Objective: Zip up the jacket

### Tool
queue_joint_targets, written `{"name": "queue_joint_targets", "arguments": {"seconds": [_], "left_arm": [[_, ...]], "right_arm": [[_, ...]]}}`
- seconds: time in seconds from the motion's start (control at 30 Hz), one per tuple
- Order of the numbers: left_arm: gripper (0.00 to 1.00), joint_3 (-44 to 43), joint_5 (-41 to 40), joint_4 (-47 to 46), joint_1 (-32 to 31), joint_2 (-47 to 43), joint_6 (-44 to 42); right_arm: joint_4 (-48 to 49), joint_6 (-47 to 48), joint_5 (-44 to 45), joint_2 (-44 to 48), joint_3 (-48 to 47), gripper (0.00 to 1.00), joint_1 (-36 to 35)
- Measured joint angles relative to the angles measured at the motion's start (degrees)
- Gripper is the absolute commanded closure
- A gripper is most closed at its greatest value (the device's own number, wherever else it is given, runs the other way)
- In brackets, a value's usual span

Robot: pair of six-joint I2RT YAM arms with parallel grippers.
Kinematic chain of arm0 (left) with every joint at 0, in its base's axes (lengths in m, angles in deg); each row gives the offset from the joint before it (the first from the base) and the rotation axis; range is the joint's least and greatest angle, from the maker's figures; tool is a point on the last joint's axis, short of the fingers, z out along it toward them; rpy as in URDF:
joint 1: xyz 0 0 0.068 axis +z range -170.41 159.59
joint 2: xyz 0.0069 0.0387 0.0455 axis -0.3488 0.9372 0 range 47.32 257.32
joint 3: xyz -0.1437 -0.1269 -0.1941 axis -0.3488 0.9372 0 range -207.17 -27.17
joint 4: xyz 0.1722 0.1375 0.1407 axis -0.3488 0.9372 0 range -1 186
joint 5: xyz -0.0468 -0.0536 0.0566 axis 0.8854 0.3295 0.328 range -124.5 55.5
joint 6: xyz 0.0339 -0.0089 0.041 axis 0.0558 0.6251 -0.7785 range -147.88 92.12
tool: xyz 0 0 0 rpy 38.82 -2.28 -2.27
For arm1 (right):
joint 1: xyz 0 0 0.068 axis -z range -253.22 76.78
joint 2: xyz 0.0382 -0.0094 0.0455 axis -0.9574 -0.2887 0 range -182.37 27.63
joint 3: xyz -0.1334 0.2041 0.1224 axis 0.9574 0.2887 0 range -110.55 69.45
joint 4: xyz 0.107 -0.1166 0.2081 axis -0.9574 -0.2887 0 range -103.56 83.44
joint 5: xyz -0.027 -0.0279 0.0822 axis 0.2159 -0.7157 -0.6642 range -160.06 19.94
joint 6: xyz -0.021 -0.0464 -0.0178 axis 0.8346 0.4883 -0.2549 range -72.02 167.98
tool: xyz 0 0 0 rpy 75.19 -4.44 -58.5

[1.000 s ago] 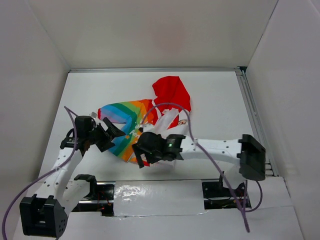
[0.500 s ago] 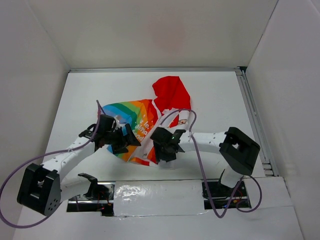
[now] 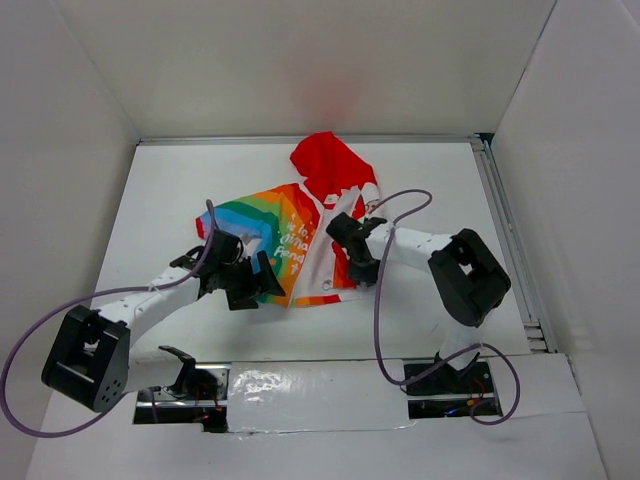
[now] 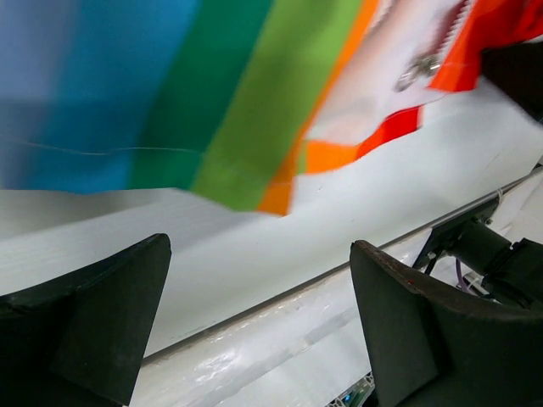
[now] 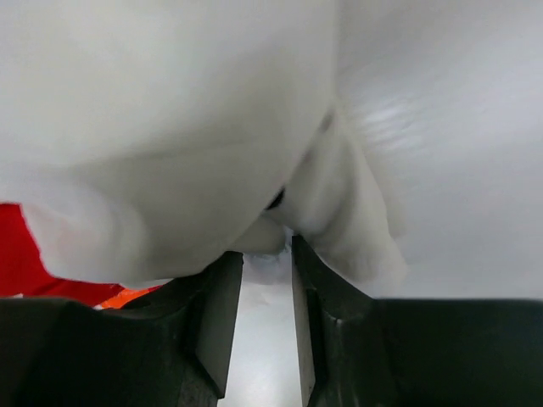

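The jacket (image 3: 270, 225) lies flat mid-frame in the overhead view, red hood toward the top, rainbow half on the left and white half on the right. The step looks like set-up, securing the front edges before any zipping. The left pincer (image 4: 259, 280) gapes wide and empty just below the rainbow hem, while the right pincer (image 5: 267, 263) has narrow jaws with a white fold at their tips, whether pinched I cannot tell. Next, the hem likely needs pinning while the zip pull (image 4: 416, 69), upper right of the left wrist view, is caught.
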Motion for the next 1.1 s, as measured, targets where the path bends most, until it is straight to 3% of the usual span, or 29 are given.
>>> {"name": "queue_joint_targets", "arguments": {"seconds": [0.17,0.3,0.4,0.63,0.87,1.1], "left_arm": [[0.01,-2.0,-0.7,0.2,-0.5,3.0,-0.1],[0.01,-4.4,-1.7,0.9,-2.2,4.7,-0.6],[0.01,-7.4,-3.3,2.3,-5.3,5.7,-1.9],[0.01,-17.4,-6.7,4.8,-15.1,9.4,-4.8],[0.01,-25.8,-11.9,8.4,-19.2,23.0,-4.7],[0.01,-32.9,-16.0,12.7,-22.3,30.9,-4.1]], "right_arm": [[-1.1,6.0,7.3,-0.1,-0.3,0.57,8.2],[-0.4,13.6,10.5,2.9,0.5,0.18,9.9],[0.2,17.0,10.1,9.1,0.8,0.1,7.0],[2.6,14.8,6.0,26.2,7.8,0.0,5.0],[5.0,10.2,-0.8,41.4,18.4,0.0,6.1],[7.9,9.3,-6.4,47.7,23.7,0.0,7.3]]}}
